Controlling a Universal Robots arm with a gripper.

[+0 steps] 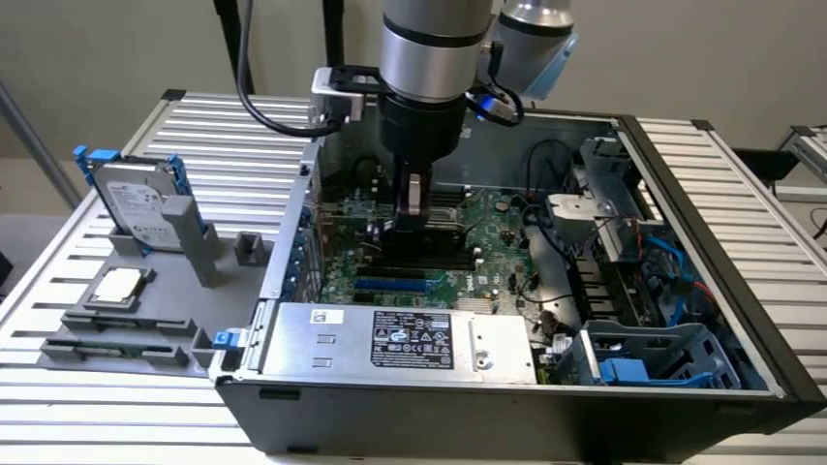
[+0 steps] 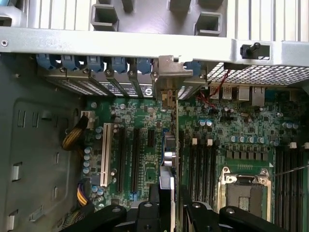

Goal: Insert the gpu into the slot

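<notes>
Nearest, along the lower edge of the exterior view, an open black computer case (image 1: 517, 417) lies on a slatted metal surface (image 1: 130, 426). Just inside its near wall sits a silver labelled power-supply box (image 1: 401, 339). Directly behind that box, on the green motherboard (image 1: 498, 242), runs the slot (image 1: 391, 286), a narrow bright-blue strip lying across the frame with its blue top showing.

A little farther back, around the middle of the frame, the hand (image 1: 411, 228) reaches straight down from the grey arm (image 1: 433, 48) into the case. It is clenched on the gpu (image 1: 420, 242), a flat black card held on edge low over the board. Whether its lower edge touches the board cannot be told. The gpu stands behind the slot, apart from it.

In the wrist view, the hand's (image 2: 169, 198) two black fingers (image 2: 150, 198) press on either side of the gpu (image 2: 167, 154), seen edge-on. It runs between the black expansion slots (image 2: 135, 159) and the black memory slots (image 2: 203, 164). A silver bracket (image 2: 166, 79) at its far end meets the case's rear wall beside a row of blue latches (image 2: 96, 63). A square silver CPU socket (image 2: 244, 188) lies past the memory slots.

At the exterior view's left, a grey fixture (image 1: 130, 325) on the surface carries a processor chip (image 1: 119, 286) lying flat and, farther back, an upright hard drive (image 1: 139, 208).
</notes>
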